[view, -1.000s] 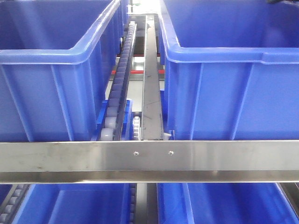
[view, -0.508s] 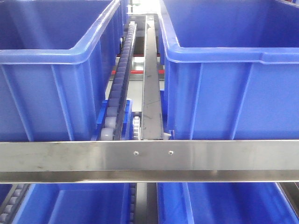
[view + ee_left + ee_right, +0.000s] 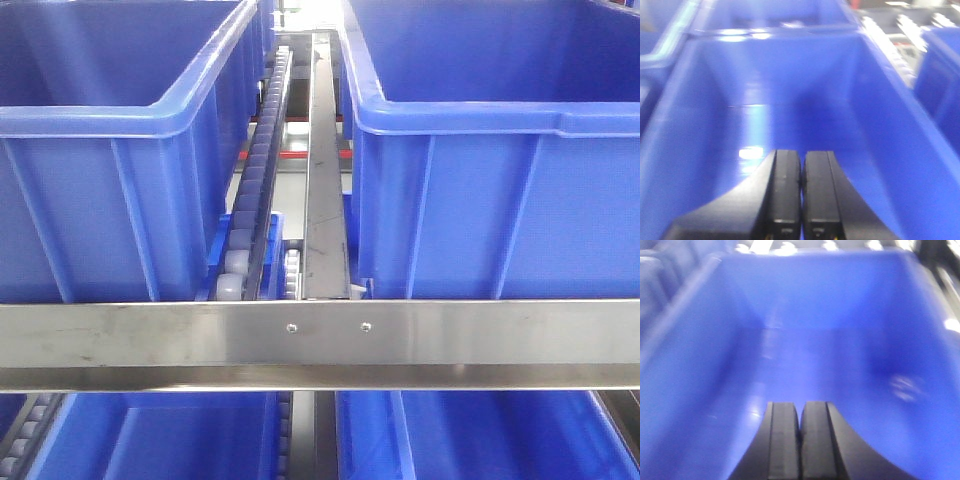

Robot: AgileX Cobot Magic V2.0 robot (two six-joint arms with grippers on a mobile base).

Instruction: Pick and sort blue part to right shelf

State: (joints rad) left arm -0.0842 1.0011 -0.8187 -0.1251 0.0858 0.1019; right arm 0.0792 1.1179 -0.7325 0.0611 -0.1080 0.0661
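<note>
Nothing shifted on the right shelf [image 3: 320, 335]; both hands [image 3: 801, 200] [image 3: 800, 440] clenched, blue part unseen.

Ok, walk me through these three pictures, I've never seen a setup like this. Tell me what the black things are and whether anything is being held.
This is a two-armed robot facing a steel rack that carries big open blue bins on white rollers. The front view looks straight at the rack; no arm shows in it. The other two views come from cameras on the wrists. The black things are gripper fingers. The left gripper hangs over one bin, its fingers pressed together with nothing between them. The right gripper is the same over another bin. Both views are blurred, and I cannot make out any small blue part in them.
</note>
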